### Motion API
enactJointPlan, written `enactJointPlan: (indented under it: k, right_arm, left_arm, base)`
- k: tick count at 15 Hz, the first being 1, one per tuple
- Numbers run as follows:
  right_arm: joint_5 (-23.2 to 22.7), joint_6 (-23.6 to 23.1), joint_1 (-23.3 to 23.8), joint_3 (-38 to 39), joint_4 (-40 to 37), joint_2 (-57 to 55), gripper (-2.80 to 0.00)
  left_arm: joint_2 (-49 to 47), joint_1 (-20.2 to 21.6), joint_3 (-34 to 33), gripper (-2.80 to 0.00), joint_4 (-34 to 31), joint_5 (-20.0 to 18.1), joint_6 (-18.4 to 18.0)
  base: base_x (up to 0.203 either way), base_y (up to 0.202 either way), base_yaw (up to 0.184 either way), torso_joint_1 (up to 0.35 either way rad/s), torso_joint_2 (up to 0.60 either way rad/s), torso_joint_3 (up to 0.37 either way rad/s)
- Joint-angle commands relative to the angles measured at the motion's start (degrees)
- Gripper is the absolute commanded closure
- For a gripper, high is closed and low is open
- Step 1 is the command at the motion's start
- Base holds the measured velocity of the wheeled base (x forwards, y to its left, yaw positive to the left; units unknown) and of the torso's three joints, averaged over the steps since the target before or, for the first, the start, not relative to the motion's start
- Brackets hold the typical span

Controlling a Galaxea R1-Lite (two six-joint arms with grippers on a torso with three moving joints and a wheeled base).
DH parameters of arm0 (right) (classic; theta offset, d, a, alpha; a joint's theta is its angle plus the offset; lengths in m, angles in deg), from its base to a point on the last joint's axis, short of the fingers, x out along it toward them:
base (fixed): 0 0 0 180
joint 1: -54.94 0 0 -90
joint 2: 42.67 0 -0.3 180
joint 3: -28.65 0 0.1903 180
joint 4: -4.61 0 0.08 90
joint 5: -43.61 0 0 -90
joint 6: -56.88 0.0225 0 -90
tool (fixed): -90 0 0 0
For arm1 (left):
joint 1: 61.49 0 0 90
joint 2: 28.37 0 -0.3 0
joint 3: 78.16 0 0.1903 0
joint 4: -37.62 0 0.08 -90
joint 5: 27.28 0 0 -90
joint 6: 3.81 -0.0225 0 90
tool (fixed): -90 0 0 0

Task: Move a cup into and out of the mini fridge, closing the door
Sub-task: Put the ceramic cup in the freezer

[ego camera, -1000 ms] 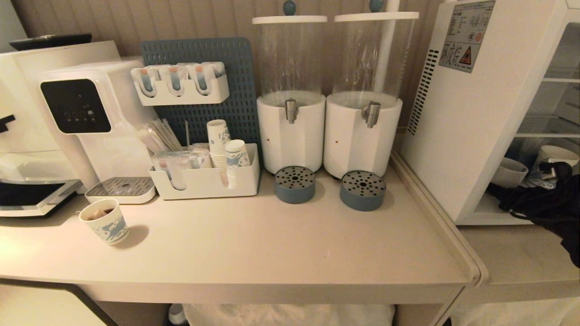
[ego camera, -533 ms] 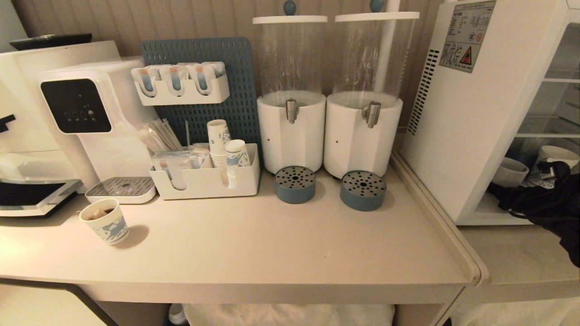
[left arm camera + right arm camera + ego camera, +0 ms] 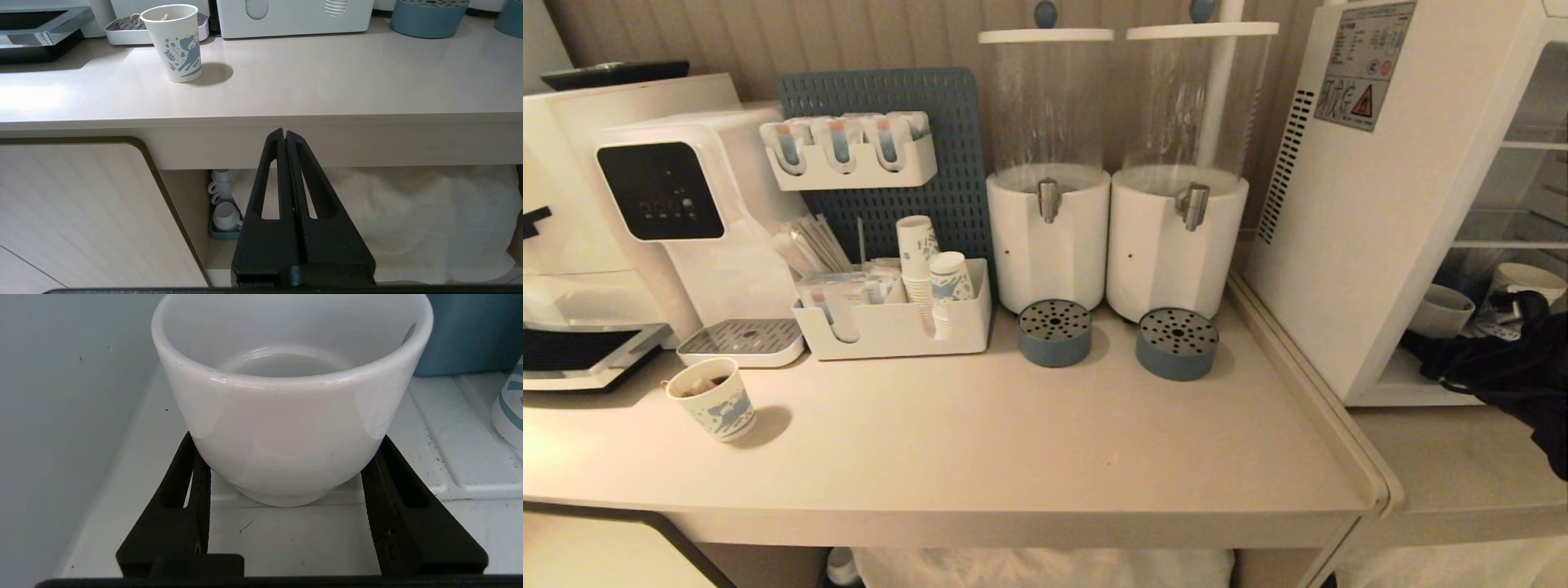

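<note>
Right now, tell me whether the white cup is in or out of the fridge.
In: the cup stands upright on the mini fridge floor, between the right gripper's fingers.

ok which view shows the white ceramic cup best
The right wrist view: the cup fills it, flanked by the right pincer on the fridge floor. The head view shows it small, inside the mini fridge. The left wrist view misses it.

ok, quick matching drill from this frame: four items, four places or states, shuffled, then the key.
Items
1. squat white ceramic cup
2. patterned paper cup
3. left claw
4. blue round drip trays

Places or states
A. shut, below the counter edge
B. between the right claw's fingers, on the white mini fridge floor
C. under the dispenser taps
D. alone on the counter, front left

Pairs: 1-B, 2-D, 3-A, 4-C
</note>
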Motion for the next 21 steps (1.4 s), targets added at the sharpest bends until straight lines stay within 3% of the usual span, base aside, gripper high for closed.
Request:
enactJointPlan:
  k: [1,21]
  right_arm:
    - [-0.1,-0.08,-0.1,0.05,-0.39,-0.13,0.0]
    - [-0.1,-1.31,-0.19,1.1,-0.63,0.65,0.0]
  left_arm:
    - [-0.07,0.01,0.0,0.0,0.0,-0.09,0.0]
    - [-0.07,0.01,0.0,0.0,0.0,0.0,0.09]
  base:
    - [0.0,0.0,0.0,0.0,0.0,0.0]
    - [0.0,0.0,0.0,0.0,0.0,0.0]
